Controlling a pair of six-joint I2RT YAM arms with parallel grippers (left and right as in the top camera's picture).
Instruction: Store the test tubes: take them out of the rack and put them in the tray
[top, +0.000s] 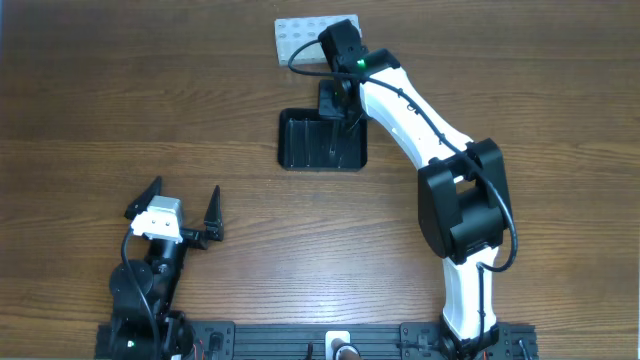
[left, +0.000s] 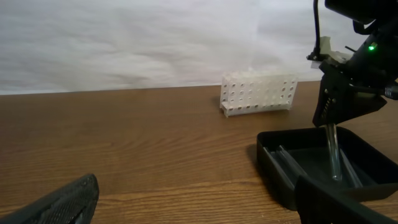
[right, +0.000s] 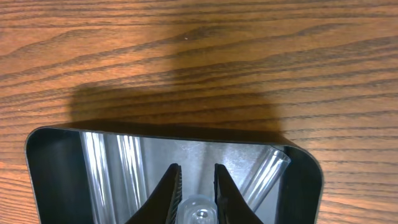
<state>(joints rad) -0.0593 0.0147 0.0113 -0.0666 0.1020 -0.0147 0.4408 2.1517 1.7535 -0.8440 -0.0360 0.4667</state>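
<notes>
So the right gripper (right: 196, 179) has a clear test tube (left: 333, 149) pinched between its fingers, right up by the open mouth. In the right wrist view the rim of the tube sits just between the two pads, with the jaws narrowed around it. The tube hangs upright with its rounded bottom down inside the black tray (top: 283, 140), at or just off the floor - can't tell if it's actually touching.

Handling-wise, my guess is it's light, stiff and pretty slick, and if it's glass it'll crack from a hard squeeze or a drop. It's round too, so it could twist or slide in the pads. Holding it near the top like this looks sensible for lifting it out of the holes, but it leaves a long bit dangling that can swing or knock the tray wall. I'd go gentle and let it tip over low instead of dropping it.

A couple of tubes (right: 115, 171) already lie flat in the tray, and one more (right: 267, 177) leans in a corner, so the held one has to land beside them, not on top.

The white rack (top: 305, 38) stands just beyond the tray - can't make out if anything's left in it. The left gripper (top: 185, 200) sits well apart near its base, jaws spread wide, holding nothing.
</notes>
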